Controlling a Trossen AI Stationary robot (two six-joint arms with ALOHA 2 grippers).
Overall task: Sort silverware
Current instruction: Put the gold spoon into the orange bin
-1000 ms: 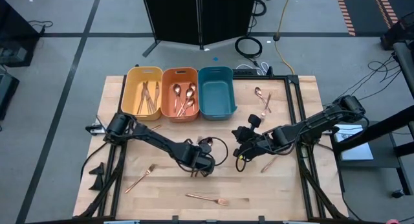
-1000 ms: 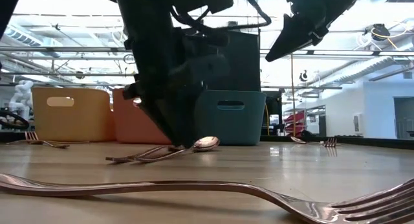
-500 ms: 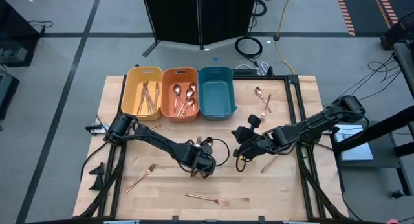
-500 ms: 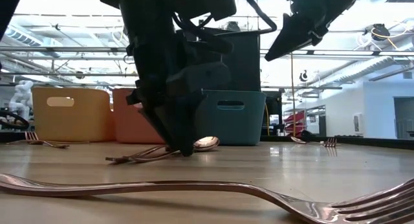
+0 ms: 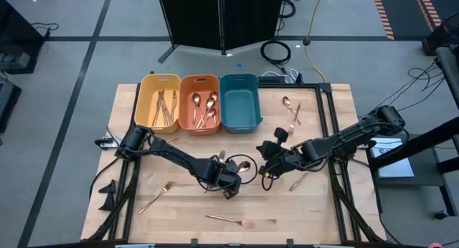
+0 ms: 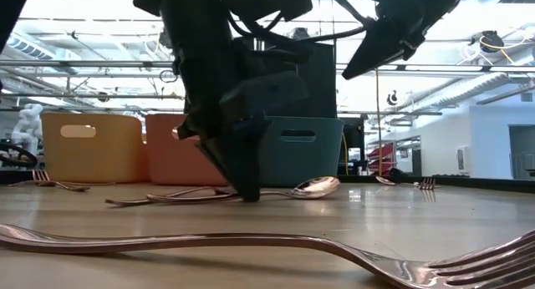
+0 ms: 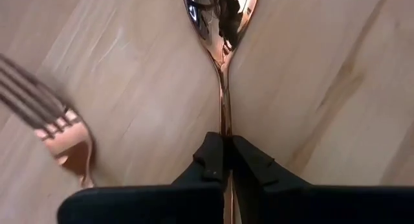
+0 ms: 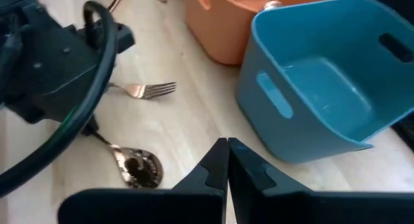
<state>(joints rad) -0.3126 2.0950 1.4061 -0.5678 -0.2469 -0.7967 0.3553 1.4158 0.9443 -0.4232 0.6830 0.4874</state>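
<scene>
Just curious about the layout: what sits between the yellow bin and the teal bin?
The orange bin, holding several spoons, sits between the yellow bin and the teal bin, seen in the high view.

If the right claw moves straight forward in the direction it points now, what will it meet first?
Probably the teal bin: in the right wrist view its near wall stands just beyond the shut right claw, slightly to one side. Bare table lies between them. Depth is unclear, so a low path might touch the wood first.
</scene>
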